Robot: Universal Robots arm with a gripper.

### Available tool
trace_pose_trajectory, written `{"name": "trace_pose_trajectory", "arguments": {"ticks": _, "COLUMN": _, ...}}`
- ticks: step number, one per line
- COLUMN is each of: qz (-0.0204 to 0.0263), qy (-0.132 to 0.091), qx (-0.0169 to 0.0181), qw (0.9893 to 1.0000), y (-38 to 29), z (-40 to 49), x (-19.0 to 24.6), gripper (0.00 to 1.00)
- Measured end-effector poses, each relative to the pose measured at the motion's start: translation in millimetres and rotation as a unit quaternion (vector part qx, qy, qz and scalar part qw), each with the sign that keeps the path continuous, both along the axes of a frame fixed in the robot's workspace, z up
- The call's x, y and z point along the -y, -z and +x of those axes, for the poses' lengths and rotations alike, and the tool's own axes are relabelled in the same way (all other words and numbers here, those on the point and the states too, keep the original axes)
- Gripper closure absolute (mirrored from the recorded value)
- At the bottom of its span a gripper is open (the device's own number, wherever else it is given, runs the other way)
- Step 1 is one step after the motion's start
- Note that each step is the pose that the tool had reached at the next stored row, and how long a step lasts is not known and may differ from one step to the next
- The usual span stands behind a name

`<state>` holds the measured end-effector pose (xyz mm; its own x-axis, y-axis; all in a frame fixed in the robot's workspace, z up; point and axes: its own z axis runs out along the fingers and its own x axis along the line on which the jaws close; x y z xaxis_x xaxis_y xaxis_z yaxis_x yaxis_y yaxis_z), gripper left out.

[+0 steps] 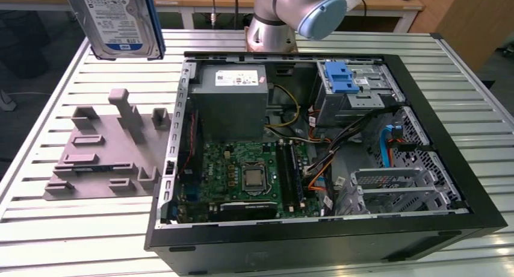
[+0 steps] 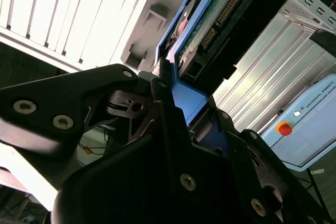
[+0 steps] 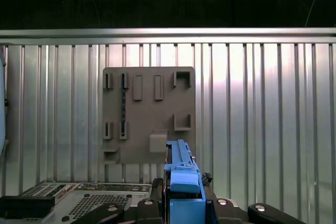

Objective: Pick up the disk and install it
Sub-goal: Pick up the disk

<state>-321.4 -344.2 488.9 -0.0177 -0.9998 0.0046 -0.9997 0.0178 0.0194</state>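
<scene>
- disk (image 1: 119, 18): silver drive, white-and-blue label, blue carrier frame. It is held upright in the air over the table (image 1: 64, 229) corner at the exterior view's left.
- gripper (image 2: 173, 95) clamped on the carrier's blue end.
- The second wrist view shows the disk's circuit-board underside and connector pins. The first wrist view shows it edge-on above the grey fixture plate (image 3: 149, 114).
- The open computer case (image 1: 449, 168) is mid-table, with the grey power supply box (image 1: 229, 99) and blue latch (image 1: 341, 78) inside.
</scene>
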Motion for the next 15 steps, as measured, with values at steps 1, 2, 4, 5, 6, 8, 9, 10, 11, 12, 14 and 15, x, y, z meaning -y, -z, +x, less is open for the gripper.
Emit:
{"name": "trace_pose_trajectory", "arguments": {"ticks": 1, "qz": 0.0000, "qy": 0.000, "qx": 0.0000, "qw": 1.0000, "y": 0.0, "z": 0.2, "x": 0.0, "gripper": 0.64}}
{"name": "trace_pose_trajectory", "arguments": {"ticks": 2, "qz": 0.0000, "qy": 0.000, "qx": 0.0000, "qw": 1.0000, "y": 0.0, "z": 0.5, "x": 0.0, "gripper": 0.64}}
{"name": "trace_pose_trajectory", "arguments": {"ticks": 4, "qz": 0.0000, "qy": 0.000, "qx": 0.0000, "qw": 1.0000, "y": 0.0, "z": 1.5, "x": 0.0, "gripper": 0.64}}
{"name": "trace_pose_trajectory", "arguments": {"ticks": 5, "qz": 0.0000, "qy": 0.000, "qx": 0.0000, "qw": 1.0000, "y": 0.0, "z": 2.2, "x": 0.0, "gripper": 0.64}}
{"name": "trace_pose_trajectory", "arguments": {"ticks": 6, "qz": 0.0000, "qy": 0.000, "qx": 0.0000, "qw": 1.0000, "y": 0.0, "z": 2.9, "x": 0.0, "gripper": 0.64}}
{"name": "trace_pose_trajectory", "arguments": {"ticks": 8, "qz": 0.0000, "qy": 0.000, "qx": 0.0000, "qw": 1.0000, "y": 0.0, "z": 4.6, "x": 0.0, "gripper": 0.64}}
{"name": "trace_pose_trajectory", "arguments": {"ticks": 9, "qz": 0.0000, "qy": 0.000, "qx": 0.0001, "qw": 1.0000, "y": 0.1, "z": 5.6, "x": 0.0, "gripper": 0.64}}
{"name": "trace_pose_trajectory", "arguments": {"ticks": 10, "qz": 0.0000, "qy": 0.000, "qx": 0.0000, "qw": 1.0000, "y": 0.0, "z": 6.5, "x": 0.0, "gripper": 0.64}}
{"name": "trace_pose_trajectory", "arguments": {"ticks": 11, "qz": 0.0000, "qy": 0.000, "qx": 0.0000, "qw": 1.0000, "y": 0.0, "z": 7.2, "x": 0.0, "gripper": 0.64}}
{"name": "trace_pose_trajectory", "arguments": {"ticks": 12, "qz": 0.0000, "qy": 0.000, "qx": 0.0001, "qw": 1.0000, "y": 0.0, "z": 7.8, "x": 0.2, "gripper": 0.64}}
{"name": "trace_pose_trajectory", "arguments": {"ticks": 14, "qz": 0.0000, "qy": 0.000, "qx": 0.0000, "qw": 1.0000, "y": 0.0, "z": 8.6, "x": 1.7, "gripper": 0.64}}
{"name": "trace_pose_trajectory", "arguments": {"ticks": 15, "qz": 0.0000, "qy": 0.000, "qx": 0.0001, "qw": 1.0000, "y": 0.0, "z": 9.0, "x": 3.0, "gripper": 0.64}}
